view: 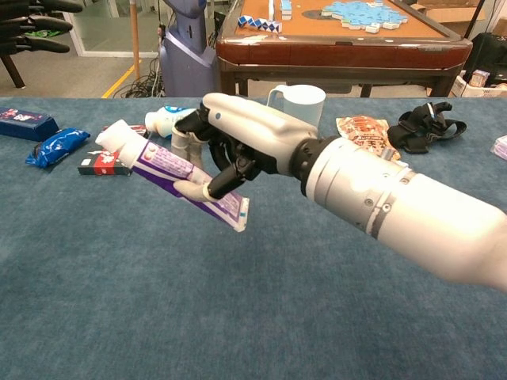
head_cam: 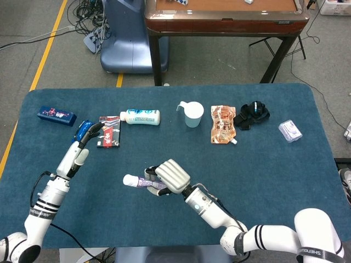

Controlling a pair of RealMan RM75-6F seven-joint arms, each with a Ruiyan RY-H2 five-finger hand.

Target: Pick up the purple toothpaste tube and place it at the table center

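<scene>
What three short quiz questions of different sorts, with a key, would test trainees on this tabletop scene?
1. True or false: the right robot hand holds the purple toothpaste tube clear of the table.
2. Which end of the tube points toward the robot's left? A) white cap B) flat crimped end
3. Fill in: the white cup stands upright between the white bottle and the orange ____.

Key: 1 true; 2 A; 3 pouch.
</scene>
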